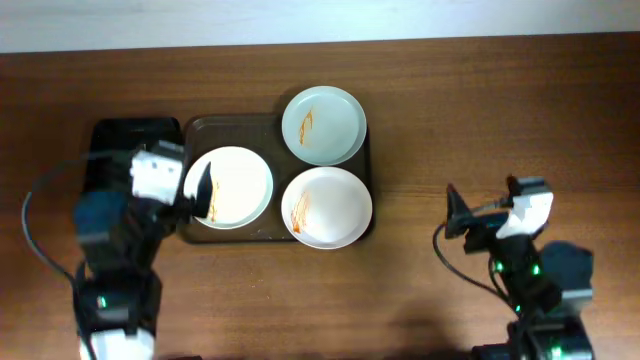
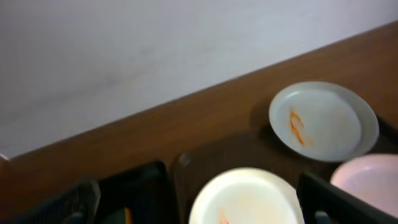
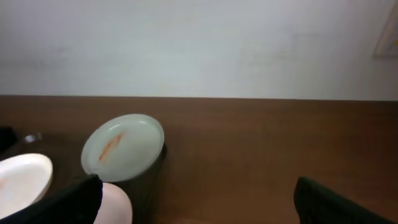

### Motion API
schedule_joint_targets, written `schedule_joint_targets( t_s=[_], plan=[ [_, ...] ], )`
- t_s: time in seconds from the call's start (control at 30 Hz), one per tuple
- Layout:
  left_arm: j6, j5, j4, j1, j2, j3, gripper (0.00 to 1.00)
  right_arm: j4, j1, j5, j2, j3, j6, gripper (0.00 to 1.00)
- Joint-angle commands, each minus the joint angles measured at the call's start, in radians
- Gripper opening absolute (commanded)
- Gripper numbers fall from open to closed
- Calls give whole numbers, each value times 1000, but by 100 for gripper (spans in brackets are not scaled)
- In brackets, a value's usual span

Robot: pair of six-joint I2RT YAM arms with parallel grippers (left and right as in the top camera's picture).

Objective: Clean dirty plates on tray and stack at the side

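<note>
left claw [image 1: 202, 192] spread wide, empty, over left rim of white plate [image 1: 240, 186], arm angled in from left of tray [image 1: 232, 128], three stained plates [image 1: 323, 124] on tray, right claw [image 1: 456, 215] spread wide, empty, over desk [image 1: 450, 100], well apart from tray

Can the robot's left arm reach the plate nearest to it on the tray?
Probably yes. The left end effector hangs open over the left edge of that plate, and nothing sits between them on the tray.

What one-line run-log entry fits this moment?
tray: green plate, white plate, cream plate, all stained | left pincer: open, over cream plate's rim | right pincer: open, off the tray | stacked: none
</note>
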Motion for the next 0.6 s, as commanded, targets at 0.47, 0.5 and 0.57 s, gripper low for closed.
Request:
schedule_joint_targets(
  t_s=[0.47, 0.5, 0.57],
  plan=[
    [-85, 196, -718, -3, 546, 633, 99, -444, 41, -444, 881, 793, 102, 98],
    [-133, 141, -711, -3, 550, 633, 99, -440, 56, -439, 901, 795, 122, 98],
    [-338, -80, -707, -3, 568, 637, 99, -436, 119, -390, 968, 819, 177, 98]
  ],
)
